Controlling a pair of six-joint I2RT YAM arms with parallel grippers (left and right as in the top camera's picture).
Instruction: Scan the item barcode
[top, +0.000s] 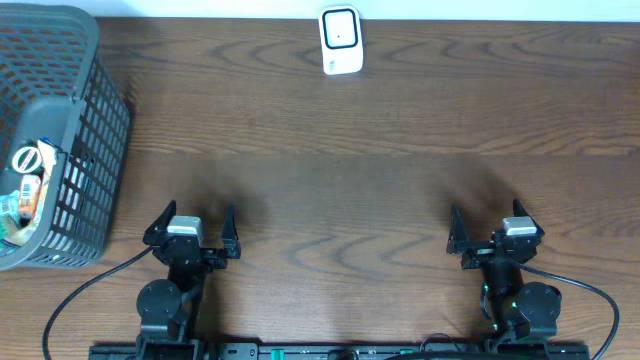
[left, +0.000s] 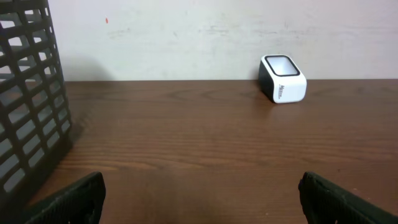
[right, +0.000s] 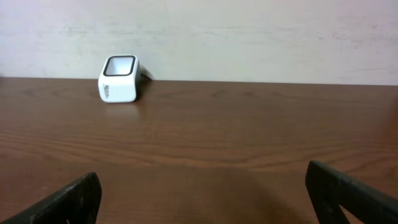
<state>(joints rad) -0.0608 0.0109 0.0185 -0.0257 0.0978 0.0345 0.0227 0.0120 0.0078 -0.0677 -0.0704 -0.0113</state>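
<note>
Basket: dark grey plastic lattice basket (top: 100, 120) standing at the far left edge of the dark brown wooden table (top: 300, 170), probably placed there as the store of goods, within reach of the left arm.

Items: several small packaged items (top: 25, 190) lying mixed together inside the basket, one showing a round white label. Not possible to tell which one is meant for scanning, nor where its barcode is. None taken out yet, so judging the task to be at its very start.

Left gripper: left gripper (top: 196, 218) raised above the near edge, just to the right of the basket, jaws spread wide and gripping nothing. In its wrist view, the two dark fingertips (left: 68, 202) showing at the bottom corners, with bare wood between them. Looking like a waiting pose before reaching left into the basket.

Scanner: white box-shaped barcode scanner (top: 340, 40) with a dark window standing at the far edge near the wall, about in the middle between the two arms, well apart from both. Window tilting upward, likely so that an item can be presented above it from either side.

Right gripper: right gripper (top: 485, 218) raised above the near edge on the right, jaws also wide apart and empty, pointing toward the far side, scanner (right: 119, 79) appearing to the left in its wrist view.
</note>
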